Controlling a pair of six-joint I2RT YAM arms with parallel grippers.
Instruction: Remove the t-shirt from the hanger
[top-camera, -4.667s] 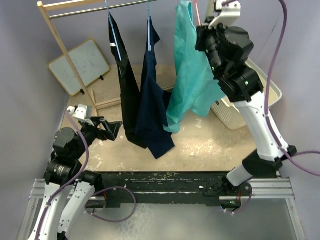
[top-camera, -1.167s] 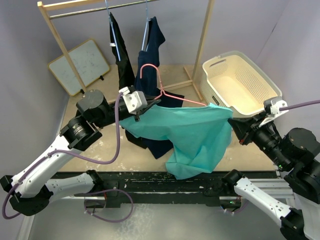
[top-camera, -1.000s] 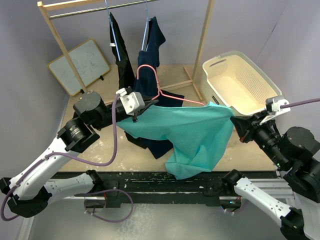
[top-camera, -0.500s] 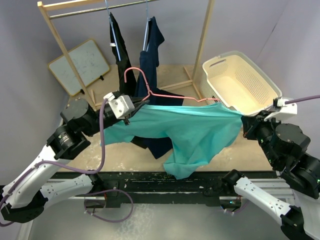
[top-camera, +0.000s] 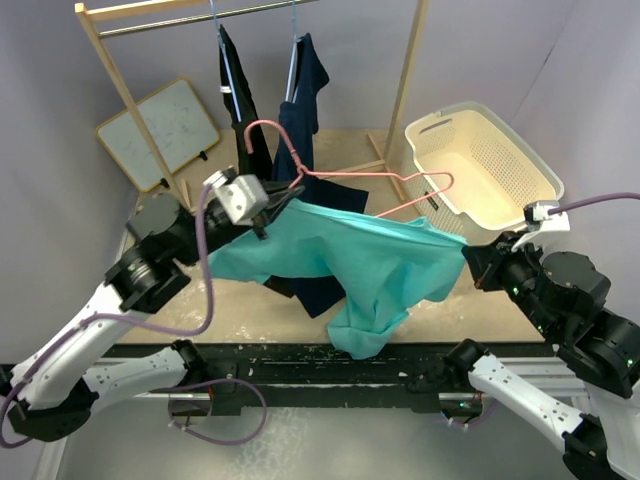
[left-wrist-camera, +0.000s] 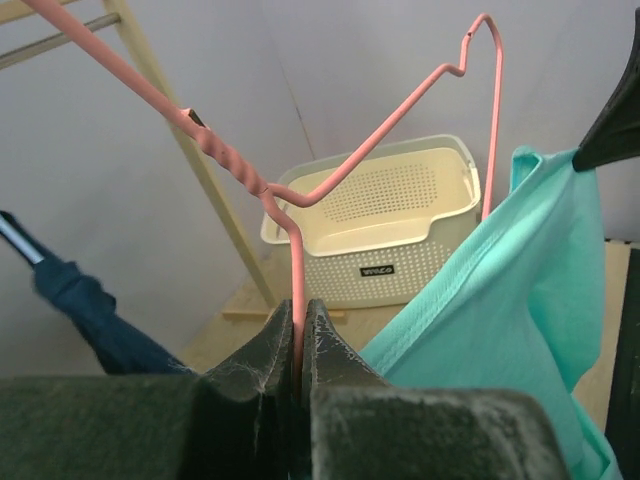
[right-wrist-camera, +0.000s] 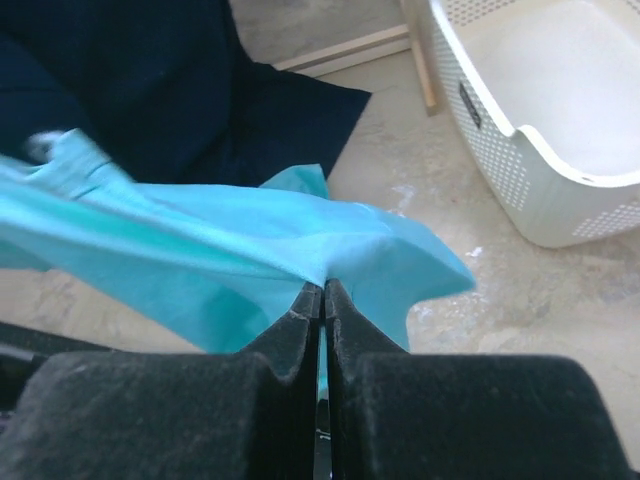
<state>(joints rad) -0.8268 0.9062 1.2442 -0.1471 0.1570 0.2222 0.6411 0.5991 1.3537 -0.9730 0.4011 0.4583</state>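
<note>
A teal t-shirt (top-camera: 360, 265) hangs stretched between my two grippers above the table. The pink wire hanger (top-camera: 345, 174) sits above it, and its right arm (top-camera: 440, 185) is bare, outside the cloth. My left gripper (top-camera: 283, 197) is shut on the hanger wire just below the twisted neck (left-wrist-camera: 298, 320). My right gripper (top-camera: 468, 262) is shut on a pinched fold of the t-shirt (right-wrist-camera: 322, 288). In the left wrist view the t-shirt (left-wrist-camera: 520, 300) hangs to the right of the hanger (left-wrist-camera: 350, 170). The shirt's left end near the left gripper is partly hidden.
A cream laundry basket (top-camera: 540, 170) stands at the back right, just beyond the right gripper. Two dark garments (top-camera: 300, 110) hang on the wooden rack (top-camera: 408, 80) behind the shirt. A whiteboard (top-camera: 160, 130) leans at the back left.
The hanger's right arm has slid out of the t-shirt and now stands bare above it. The left gripper has lifted the hanger; the right gripper has pulled the shirt lower.
</note>
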